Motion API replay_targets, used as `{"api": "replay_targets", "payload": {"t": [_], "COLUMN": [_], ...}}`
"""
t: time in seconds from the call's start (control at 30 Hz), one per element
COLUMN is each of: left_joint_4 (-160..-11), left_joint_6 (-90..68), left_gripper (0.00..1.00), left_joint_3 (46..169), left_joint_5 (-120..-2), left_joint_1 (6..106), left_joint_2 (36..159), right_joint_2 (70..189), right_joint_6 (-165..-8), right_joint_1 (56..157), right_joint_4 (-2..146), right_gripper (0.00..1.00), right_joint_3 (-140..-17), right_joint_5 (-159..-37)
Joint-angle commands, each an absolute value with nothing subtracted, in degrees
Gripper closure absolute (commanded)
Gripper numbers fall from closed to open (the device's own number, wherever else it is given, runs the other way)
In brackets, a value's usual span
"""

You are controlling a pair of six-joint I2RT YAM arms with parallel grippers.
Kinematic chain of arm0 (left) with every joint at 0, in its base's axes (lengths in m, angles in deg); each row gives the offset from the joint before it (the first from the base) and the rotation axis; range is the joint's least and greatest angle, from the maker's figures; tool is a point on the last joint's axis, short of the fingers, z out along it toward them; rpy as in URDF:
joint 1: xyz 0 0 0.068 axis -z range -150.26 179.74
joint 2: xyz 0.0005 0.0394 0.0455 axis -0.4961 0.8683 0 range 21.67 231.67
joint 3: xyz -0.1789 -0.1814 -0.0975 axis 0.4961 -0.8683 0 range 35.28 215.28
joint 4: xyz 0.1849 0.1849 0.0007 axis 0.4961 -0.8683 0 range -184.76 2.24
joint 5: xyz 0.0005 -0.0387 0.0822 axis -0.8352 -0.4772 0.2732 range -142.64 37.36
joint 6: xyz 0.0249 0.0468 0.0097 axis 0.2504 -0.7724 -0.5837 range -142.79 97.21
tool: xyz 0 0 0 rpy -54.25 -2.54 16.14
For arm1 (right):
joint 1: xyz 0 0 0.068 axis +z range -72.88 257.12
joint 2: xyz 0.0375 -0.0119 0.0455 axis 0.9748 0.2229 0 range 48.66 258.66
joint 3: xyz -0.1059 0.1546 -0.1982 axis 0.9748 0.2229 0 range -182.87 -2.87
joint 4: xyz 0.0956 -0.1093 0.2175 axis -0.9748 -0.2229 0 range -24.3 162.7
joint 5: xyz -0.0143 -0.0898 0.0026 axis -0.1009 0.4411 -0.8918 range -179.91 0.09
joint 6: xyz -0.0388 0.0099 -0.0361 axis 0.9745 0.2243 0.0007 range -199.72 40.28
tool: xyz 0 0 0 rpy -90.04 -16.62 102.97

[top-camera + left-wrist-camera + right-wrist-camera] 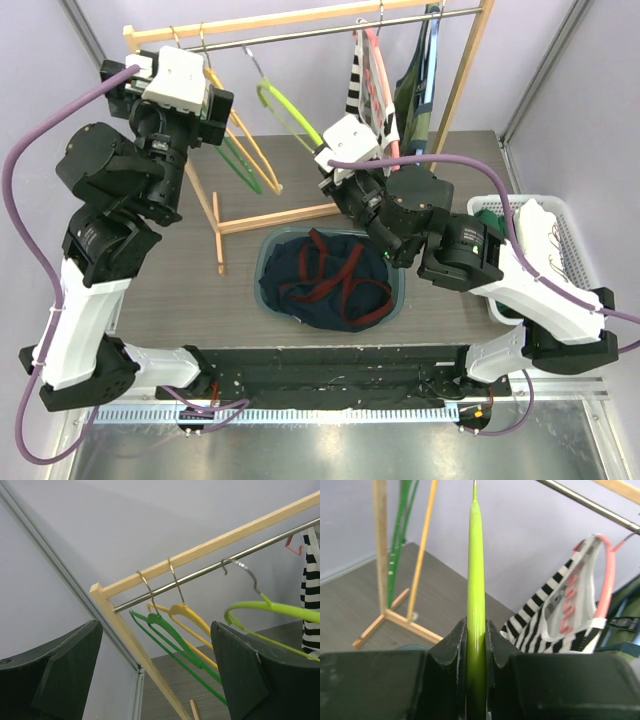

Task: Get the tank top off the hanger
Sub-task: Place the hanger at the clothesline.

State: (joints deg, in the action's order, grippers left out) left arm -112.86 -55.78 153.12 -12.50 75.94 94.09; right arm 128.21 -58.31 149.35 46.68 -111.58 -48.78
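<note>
Navy tank top (330, 282) in basin (262, 270); right gripper (321, 150) at lime hanger (285, 112).

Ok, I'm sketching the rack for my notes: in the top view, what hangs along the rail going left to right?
yellow hanger → lime hanger → striped tank top → dark green garment. The dark green hanger crosses the yellow one and the pink hanger sits inside the tank top, so both are left out.
</note>
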Motion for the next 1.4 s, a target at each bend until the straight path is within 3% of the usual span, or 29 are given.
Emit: {"api": "replay_targets", "payload": {"t": [0.0,0.57,1.37], "left_joint_4": [-111.40,-113.68,-116.76], "left_joint_6": [-53.11,-46.96,-43.88], "left_gripper": [0.04,0.00,0.00], "left_joint_3": [153.49,154.99,154.81], "left_joint_5": [-11.07,-11.24,-13.88], "left_joint_1": [75.01,71.58,70.08], "left_joint_2": [92.07,91.81,91.63], "right_joint_2": [125.75,131.62,135.85], "right_joint_6": [-53.09,-48.96,-65.39], "right_joint_1": [149.54,148.23,136.80], "right_joint_4": [60.03,71.55,71.38], "right_gripper": [0.99,0.99,0.99], "right_joint_3": [-111.77,-112.82,-110.01], "right_joint_5": [-42.09,-42.80,-52.55]}}
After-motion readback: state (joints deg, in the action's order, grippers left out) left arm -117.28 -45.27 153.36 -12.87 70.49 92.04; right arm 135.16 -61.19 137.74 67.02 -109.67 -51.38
